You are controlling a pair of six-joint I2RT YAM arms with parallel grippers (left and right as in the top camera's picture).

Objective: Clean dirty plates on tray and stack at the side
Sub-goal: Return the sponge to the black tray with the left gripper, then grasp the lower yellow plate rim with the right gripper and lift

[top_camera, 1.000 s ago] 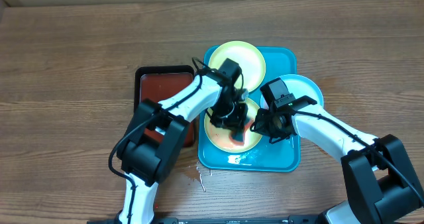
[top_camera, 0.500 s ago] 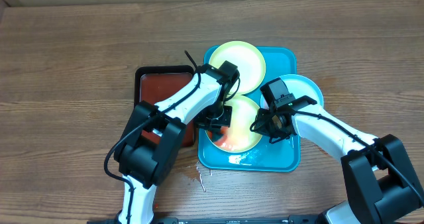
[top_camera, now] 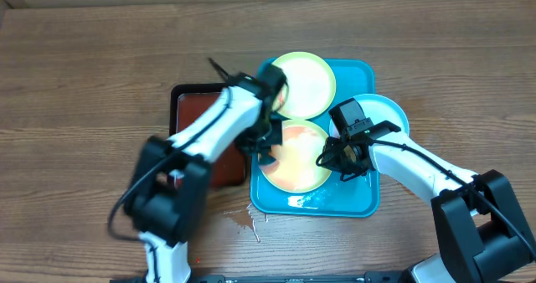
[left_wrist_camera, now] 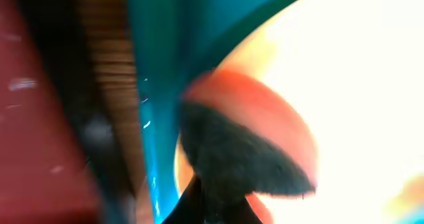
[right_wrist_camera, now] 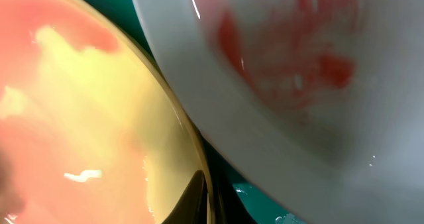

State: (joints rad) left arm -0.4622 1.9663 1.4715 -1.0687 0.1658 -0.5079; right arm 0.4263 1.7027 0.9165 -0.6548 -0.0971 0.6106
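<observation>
The turquoise tray (top_camera: 358, 201) holds three plates. One yellow-green plate (top_camera: 303, 84) lies at the back. A second yellow-green plate (top_camera: 293, 157), smeared orange-red, lies in the middle. The pale blue plate (top_camera: 381, 111) with red smears (right_wrist_camera: 298, 65) overlaps the tray's right edge. My left gripper (top_camera: 265, 146) is shut on a dark and orange sponge (left_wrist_camera: 245, 158) at the middle plate's left edge, by the tray wall (left_wrist_camera: 152, 85). My right gripper (top_camera: 337, 161) is shut on that plate's right rim (right_wrist_camera: 199, 151), its fingers (right_wrist_camera: 209, 199) on either side of the rim.
A smaller dark red tray with a black rim (top_camera: 201, 107) lies just left of the turquoise tray, partly under my left arm. A wet patch (top_camera: 303, 201) shines on the turquoise tray's front. Small bits and drops (top_camera: 254, 223) lie on the wooden table in front of the tray.
My left gripper has swept the sponge leftward across the middle plate, from its centre to its left edge. The right arm has held still on the rim.
</observation>
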